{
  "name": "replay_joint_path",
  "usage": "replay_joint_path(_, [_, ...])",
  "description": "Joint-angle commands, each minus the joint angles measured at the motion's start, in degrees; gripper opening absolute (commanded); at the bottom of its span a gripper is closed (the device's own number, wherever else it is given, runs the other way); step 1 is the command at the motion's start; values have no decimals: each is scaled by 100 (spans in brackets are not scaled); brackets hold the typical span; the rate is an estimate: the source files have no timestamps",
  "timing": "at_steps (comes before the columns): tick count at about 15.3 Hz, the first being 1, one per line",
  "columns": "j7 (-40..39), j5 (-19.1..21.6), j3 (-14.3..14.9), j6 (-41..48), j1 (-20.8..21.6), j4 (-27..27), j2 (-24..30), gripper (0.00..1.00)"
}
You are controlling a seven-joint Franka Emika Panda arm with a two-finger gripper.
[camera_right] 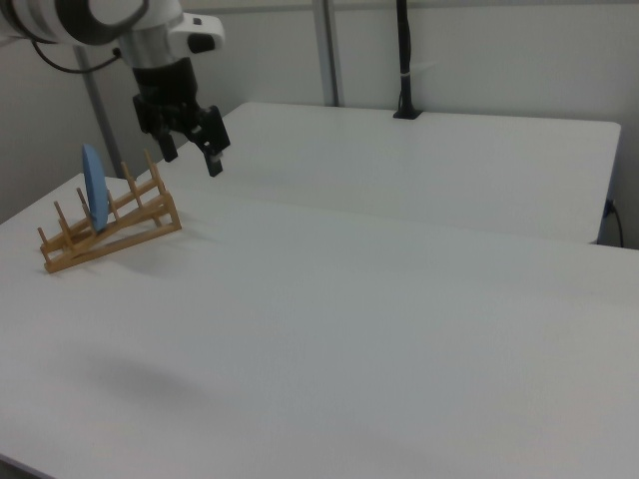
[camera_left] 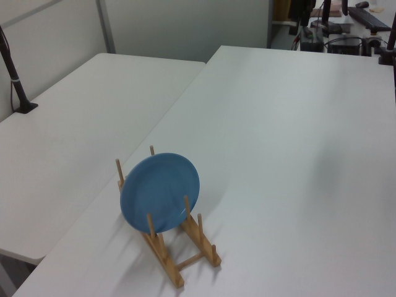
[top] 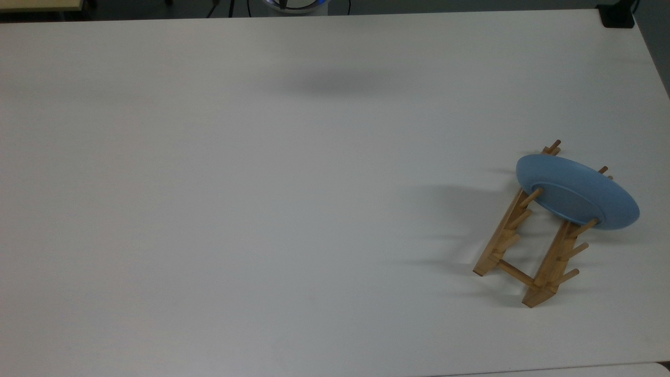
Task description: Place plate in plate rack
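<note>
A: Starting at the fingers (camera_right: 213,160): they are spread apart with nothing between them. The gripper (camera_right: 190,148) hangs in the air in the right view, above the table (camera_right: 379,299) and clear of the rack.

B: So it holds nothing. Where is the plate?

A: The plate (top: 577,191) stands on edge in the plate rack (top: 528,246), slotted between pegs towards one end of the rails. In the left view the plate (camera_left: 159,192) leans a little, its lower rim down between the two rails and a peg on each rail in front of it; the plate rack (camera_left: 176,244) sits near the corner of the table (camera_left: 278,154).

B: Why does it stand like that?

A: My reading is that the pegs do the work. They stop the plate tipping forward or back, and the rails cradle the rim, so no grip is needed. The rack's other slots are free.

B: And the arm being off to the side?

A: With the fingers apart and away from the plate, I judge the placing done. Keeping the gripper high and clear means it cannot knock the plate's rim or nudge the light wooden rack.
</note>
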State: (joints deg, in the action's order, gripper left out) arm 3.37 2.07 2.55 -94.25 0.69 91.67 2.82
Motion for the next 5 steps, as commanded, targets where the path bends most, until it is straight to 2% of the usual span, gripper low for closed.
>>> replay_joint_path(1, [-275,118,229,-111,177,-35,-53,100])
replay_joint_path(5, [-284,110,211,-67,195,-149,-159,100])
